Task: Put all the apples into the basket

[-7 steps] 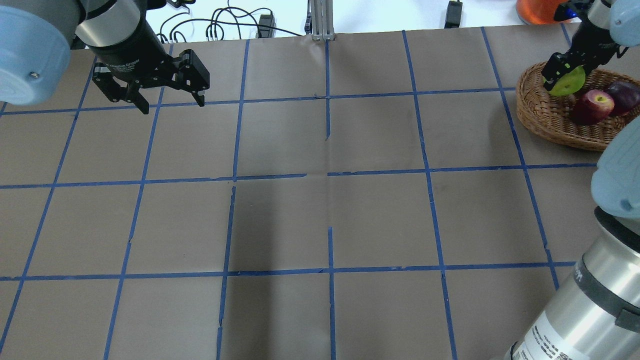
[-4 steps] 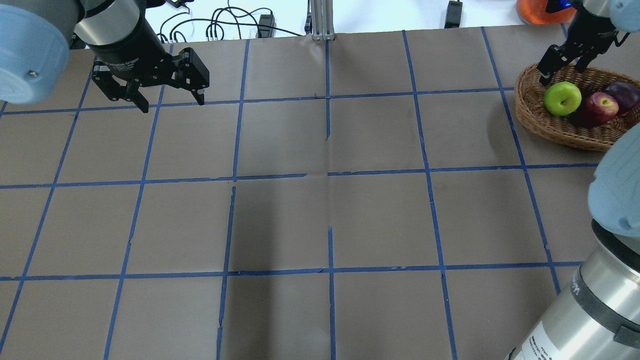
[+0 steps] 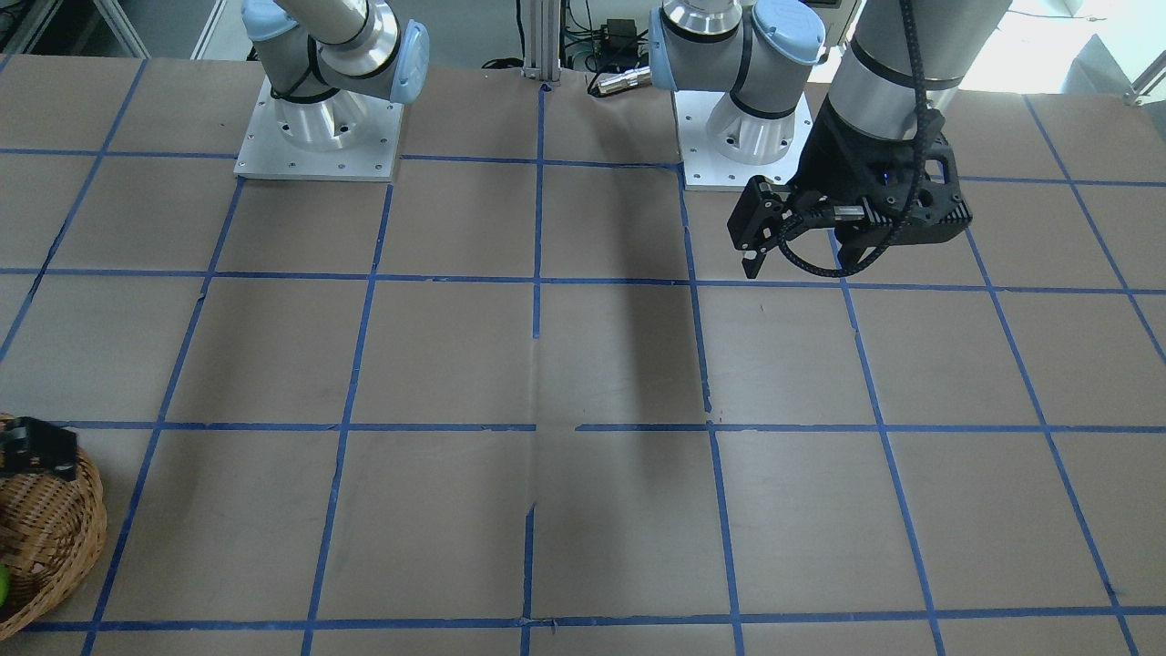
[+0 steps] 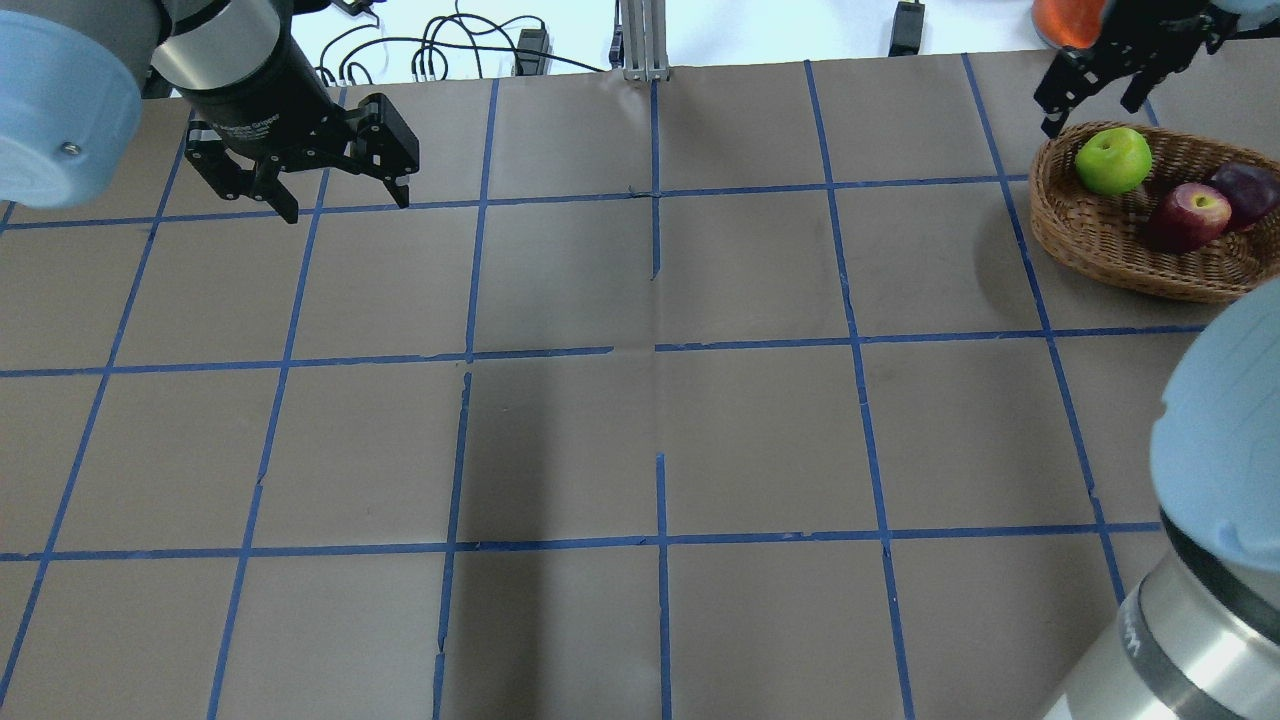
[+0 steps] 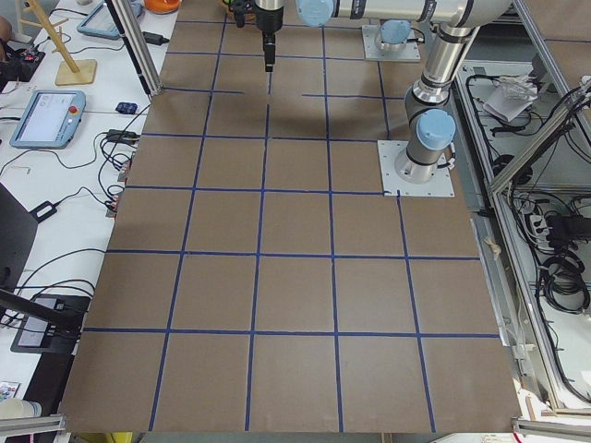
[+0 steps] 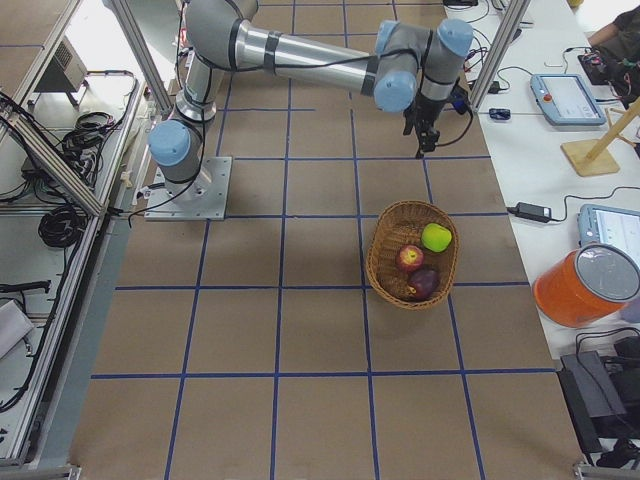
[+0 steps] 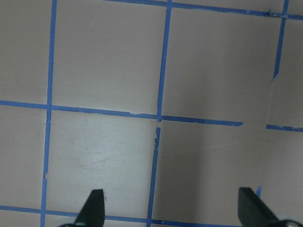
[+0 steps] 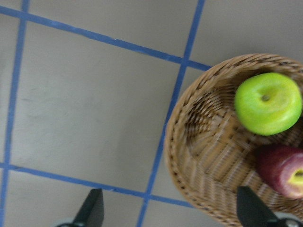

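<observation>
The wicker basket (image 4: 1100, 250) sits at the far right of the table. All three apples lie in it: the green apple (image 4: 1112, 160), the red apple (image 4: 1187, 215) and the dark purple apple (image 4: 1245, 190). My right gripper (image 4: 1088, 112) is open and empty, above and just beyond the basket's far-left rim. In the right wrist view the basket (image 8: 180, 156), green apple (image 8: 268, 103) and red apple (image 8: 284, 170) show to the right of the open gripper (image 8: 170, 208). My left gripper (image 4: 345, 205) is open and empty at the far left, over bare table (image 7: 170, 208).
The table is brown paper with a blue tape grid. An orange container (image 6: 585, 280) and cables lie off the table beyond the basket. The two arm bases (image 3: 319, 128) stand at the robot's edge.
My right gripper opened and let the green apple drop into the basket, then rose and drew back beyond the rim. The apple settled by the red one. The left arm stayed still.
</observation>
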Controlling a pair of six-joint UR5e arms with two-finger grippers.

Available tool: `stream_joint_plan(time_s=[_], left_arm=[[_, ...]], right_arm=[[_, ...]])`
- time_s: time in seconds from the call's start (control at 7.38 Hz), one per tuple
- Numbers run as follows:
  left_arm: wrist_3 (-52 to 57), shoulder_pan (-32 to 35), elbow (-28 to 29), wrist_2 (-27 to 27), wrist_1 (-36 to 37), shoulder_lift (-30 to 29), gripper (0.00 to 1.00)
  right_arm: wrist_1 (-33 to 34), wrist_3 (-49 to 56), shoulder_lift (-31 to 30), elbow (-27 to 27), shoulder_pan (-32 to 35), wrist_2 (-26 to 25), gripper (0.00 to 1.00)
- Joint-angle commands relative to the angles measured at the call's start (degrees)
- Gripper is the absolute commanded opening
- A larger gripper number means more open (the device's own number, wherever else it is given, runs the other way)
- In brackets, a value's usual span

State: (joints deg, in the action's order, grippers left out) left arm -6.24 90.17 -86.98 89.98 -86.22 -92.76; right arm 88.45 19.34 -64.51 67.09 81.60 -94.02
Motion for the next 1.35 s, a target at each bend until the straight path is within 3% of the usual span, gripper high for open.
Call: stream_joint_plan(time_s=[0.0, 0.27, 0.54, 1.22], left_arm=[[0.0, 0.0, 0.0, 0.0, 0.1, 0.0, 1.00], [-0.1, 0.0, -0.1, -0.1, 0.0, 0.0, 1.00], [-0.1, -0.1, 0.0, -0.1, 0.0, 0.1, 1.00], [-0.1, -0.1, -0.1, -0.1, 0.0, 0.1, 1.00]], right_arm=[[-9.0, -12.4, -6.0, 1.6, 7.0, 6.9, 1.00], [-6.4, -17.2, -10.0, 10.0, 9.1, 6.7, 1.00], [6.7, -17.1, -12.6, 17.4, 9.1, 1.9, 1.00], [5.8, -16.9, -12.8, 14.5, 8.7, 4.5, 1.00]])
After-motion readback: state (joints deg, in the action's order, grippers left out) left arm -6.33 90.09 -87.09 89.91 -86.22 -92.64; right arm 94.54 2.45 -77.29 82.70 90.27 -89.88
